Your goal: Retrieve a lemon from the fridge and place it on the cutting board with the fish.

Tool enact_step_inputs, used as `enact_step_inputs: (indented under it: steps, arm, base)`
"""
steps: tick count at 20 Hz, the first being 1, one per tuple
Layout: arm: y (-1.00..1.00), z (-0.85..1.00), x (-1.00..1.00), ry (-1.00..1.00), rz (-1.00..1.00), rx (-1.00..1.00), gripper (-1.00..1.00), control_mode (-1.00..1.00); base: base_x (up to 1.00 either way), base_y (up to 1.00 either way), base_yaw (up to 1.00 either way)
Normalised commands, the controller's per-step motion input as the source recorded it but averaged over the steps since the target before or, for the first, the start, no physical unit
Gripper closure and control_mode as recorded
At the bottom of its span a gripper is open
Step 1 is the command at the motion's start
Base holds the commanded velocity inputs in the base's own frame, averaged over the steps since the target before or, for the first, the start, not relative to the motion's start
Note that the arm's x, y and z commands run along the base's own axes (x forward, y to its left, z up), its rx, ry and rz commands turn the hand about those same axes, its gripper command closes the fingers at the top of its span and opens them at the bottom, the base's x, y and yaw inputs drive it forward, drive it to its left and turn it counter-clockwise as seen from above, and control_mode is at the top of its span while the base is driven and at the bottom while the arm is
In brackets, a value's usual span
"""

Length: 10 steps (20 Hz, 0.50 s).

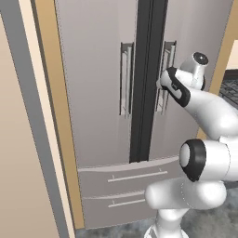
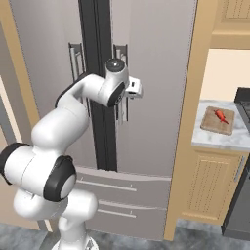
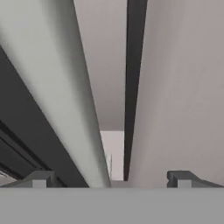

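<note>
The grey steel fridge (image 1: pixel 93 93) (image 2: pixel 156 58) stands in front of me with both doors closed, so the lemon is hidden. My gripper (image 3: pixel 109 179) (image 2: pixel 131 89) is open at the right door's vertical bar handle (image 3: pixel 65 87) (image 2: pixel 121 63). In the hand view the bar runs between the two fingertips (image 3: pixel 39 179). On the counter to the right lies the brown cutting board (image 2: pixel 218 120) with the reddish-orange fish (image 2: pixel 221 115) on it.
Two fridge drawers (image 1: pixel 125 181) sit below the doors. The left door's handle (image 1: pixel 124 79) is free. A tan wooden panel (image 1: pixel 51 116) flanks the fridge on the left. At the right are a marble counter (image 2: pixel 215 139), a cabinet door (image 2: pixel 210 185) and a dark stove edge (image 2: pixel 242 97).
</note>
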Motion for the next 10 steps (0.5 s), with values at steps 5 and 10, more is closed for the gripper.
enact_step_inputs:
  steps: [5,10]
  arm:
    - [0.07,0.00,0.17,-0.03,0.00,0.00,-1.00,-1.00]
    - [0.20,0.00,0.00,-0.04,0.00,0.00,-1.00,-1.00]
  base:
    - [0.00,0.00,0.00]
    - [0.00,0.00,0.00]
